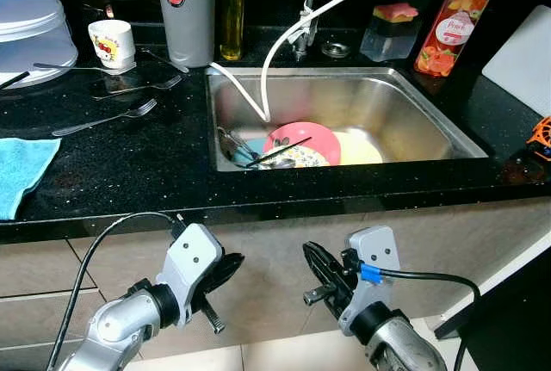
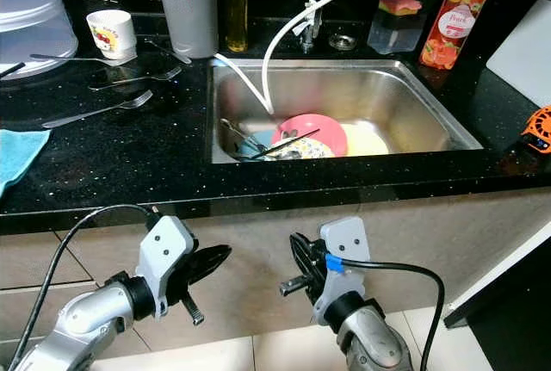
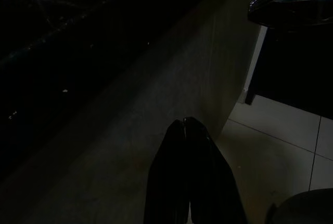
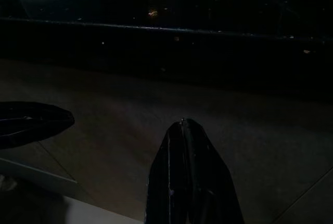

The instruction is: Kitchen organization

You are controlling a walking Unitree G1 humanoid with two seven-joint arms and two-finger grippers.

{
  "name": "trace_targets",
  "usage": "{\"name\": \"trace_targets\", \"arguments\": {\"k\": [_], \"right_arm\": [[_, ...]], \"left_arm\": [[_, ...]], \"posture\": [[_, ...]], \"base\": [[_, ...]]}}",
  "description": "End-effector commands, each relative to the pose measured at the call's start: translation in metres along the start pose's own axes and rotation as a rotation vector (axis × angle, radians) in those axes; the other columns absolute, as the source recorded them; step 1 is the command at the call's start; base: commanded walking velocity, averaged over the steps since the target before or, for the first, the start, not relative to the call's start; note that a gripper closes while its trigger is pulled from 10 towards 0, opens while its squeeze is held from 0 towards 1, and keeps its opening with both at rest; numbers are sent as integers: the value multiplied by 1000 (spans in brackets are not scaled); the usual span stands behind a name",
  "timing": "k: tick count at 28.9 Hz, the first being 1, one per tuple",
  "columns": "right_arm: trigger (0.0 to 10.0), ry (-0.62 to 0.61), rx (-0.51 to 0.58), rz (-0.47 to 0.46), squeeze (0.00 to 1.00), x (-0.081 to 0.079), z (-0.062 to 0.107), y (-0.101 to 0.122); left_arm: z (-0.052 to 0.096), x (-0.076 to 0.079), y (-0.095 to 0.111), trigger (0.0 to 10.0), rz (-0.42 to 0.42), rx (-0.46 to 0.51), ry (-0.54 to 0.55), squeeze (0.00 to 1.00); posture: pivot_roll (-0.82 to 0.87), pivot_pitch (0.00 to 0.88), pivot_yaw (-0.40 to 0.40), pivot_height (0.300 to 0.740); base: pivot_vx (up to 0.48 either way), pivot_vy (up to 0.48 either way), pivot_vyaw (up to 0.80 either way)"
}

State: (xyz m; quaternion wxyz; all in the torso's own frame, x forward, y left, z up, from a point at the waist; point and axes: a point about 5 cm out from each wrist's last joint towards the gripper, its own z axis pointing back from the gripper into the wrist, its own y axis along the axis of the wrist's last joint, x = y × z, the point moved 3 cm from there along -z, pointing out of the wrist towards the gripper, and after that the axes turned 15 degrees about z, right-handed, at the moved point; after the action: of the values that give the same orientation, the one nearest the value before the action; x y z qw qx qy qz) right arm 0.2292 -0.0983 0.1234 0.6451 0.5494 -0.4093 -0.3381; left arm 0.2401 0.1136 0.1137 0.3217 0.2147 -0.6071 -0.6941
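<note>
Hanging low in front of the beige cabinet front [image 1: 284,242], both arms are below the black speckled stone counter [image 1: 129,164]. Left gripper [image 1: 225,269] has its fingers pressed together, holding nothing; right gripper [image 1: 320,265] likewise.

Work items as I read them: dishes in the stainless steel sink [image 1: 405,108], piled at its 7 o'clock corner. Round pink plate [image 1: 312,136] leans on a pale yellow plate [image 1: 360,149], with a patterned dish [image 1: 297,158] and dark chopsticks [image 1: 277,153] on top, white hose [image 1: 275,40] dangling in.

Handling guess: plates stiff, likely wet and slippery, breakable if ceramic. Pinch the pink plate's raised rim at its 12 o'clock, lift slowly, watch the chopsticks sliding off.

Loose metal forks [image 1: 108,118] lie on the counter at 9 o'clock from the sink: light, thin, flat to the stone, so take them at the handle middle. White printed mug [image 1: 112,43] beyond them: rigid, grip by the rim.
</note>
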Motion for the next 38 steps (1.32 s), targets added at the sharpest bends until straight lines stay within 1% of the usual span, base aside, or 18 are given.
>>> {"name": "trace_targets", "arguments": {"k": [1, 28, 32, 33, 36, 37, 38], "right_arm": [[10000, -11, 4, 9, 0, 4, 1, 0], [10000, -13, 10, 1, 0, 2, 0, 2], [10000, -12, 11, 0, 0, 2, -1, 2], [10000, -9, 11, 0, 0, 2, -2, 2], [10000, -8, 11, 0, 0, 2, -2, 3], [10000, -4, 12, 0, 0, 1, -4, 2], [10000, -3, 13, -1, 0, 1, -5, 2]], "left_arm": [[-3, 5, 2, 10000, 0, 5, -17, 0], [-1, 4, 1, 10000, 1, -2, -18, 0], [-1, 2, 3, 10000, 2, 1, -20, 0], [-1, 3, 7, 10000, -10, 4, -32, 0], [-1, 4, 9, 10000, -17, 6, -40, 0], [-4, 1, 18, 10000, 28, 34, -34, 0], [-6, 0, 21, 10000, 49, 46, -30, 0]], "posture": [[131, 8, -45, 740], [135, 13, -39, 740], [141, 20, -47, 740], [142, 24, -53, 740], [143, 25, -55, 740], [157, 22, -65, 740], [157, 22, -65, 740]], "base": [[0, 0, 0], [0, 0, 0], [0, 0, 0], [0, 0, 0], [0, 0, 0], [0, 0, 0], [0, 0, 0]]}}
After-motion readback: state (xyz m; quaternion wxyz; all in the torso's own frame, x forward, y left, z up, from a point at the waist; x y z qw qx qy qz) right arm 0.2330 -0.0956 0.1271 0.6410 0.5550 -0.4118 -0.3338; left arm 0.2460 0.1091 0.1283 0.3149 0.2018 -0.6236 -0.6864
